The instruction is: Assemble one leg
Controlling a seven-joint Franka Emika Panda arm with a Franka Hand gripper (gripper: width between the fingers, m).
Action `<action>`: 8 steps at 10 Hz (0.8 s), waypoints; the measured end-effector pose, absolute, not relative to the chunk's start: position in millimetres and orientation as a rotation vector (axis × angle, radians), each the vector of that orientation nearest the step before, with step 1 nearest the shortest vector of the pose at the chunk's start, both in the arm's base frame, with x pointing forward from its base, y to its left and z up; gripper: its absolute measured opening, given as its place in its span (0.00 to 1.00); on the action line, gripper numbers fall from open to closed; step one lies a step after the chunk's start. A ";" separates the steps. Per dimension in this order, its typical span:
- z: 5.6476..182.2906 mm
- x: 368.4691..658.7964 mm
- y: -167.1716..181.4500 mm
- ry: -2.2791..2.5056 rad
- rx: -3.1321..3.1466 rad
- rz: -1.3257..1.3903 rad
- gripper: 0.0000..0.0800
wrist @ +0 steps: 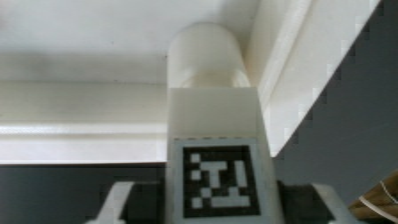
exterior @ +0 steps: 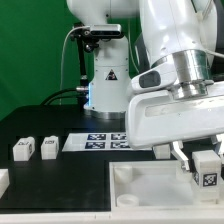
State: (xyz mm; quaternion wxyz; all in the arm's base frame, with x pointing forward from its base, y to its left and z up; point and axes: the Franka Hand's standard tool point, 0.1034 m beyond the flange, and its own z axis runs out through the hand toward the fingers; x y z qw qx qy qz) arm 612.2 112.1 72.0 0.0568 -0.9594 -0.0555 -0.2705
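My gripper (exterior: 203, 160) is shut on a leg (exterior: 206, 168), a white rectangular post with a black-and-white tag, held over the right part of the large flat white tray-like part (exterior: 150, 190). In the wrist view the leg (wrist: 217, 150) stands between my fingers (wrist: 128, 200), its rounded far end against the tray part's raised rim (wrist: 107, 100). Two more legs (exterior: 23, 150) (exterior: 49, 146) lie on the black table at the exterior view's left.
The marker board (exterior: 103, 140) lies on the table behind the tray part. The robot's base (exterior: 105, 80) stands at the back. Another white piece (exterior: 3, 182) shows at the left edge.
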 end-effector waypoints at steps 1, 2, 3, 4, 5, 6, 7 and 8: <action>72.0 612.2 112.1 -0.168 -2.910 -0.820 0.37; 71.9 612.2 112.1 -0.168 -2.910 -0.820 0.47; 71.9 612.2 112.1 -0.168 -2.910 -0.820 0.65; 71.9 612.2 112.1 -0.168 -2.910 -0.820 0.65; 71.9 612.2 112.1 -0.168 -2.910 -0.820 0.78; 71.9 612.2 112.1 -0.168 -2.910 -0.820 0.81; 71.9 612.2 112.1 -0.168 -2.910 -0.820 0.81; 71.9 612.2 112.1 -0.168 -2.910 -0.820 0.81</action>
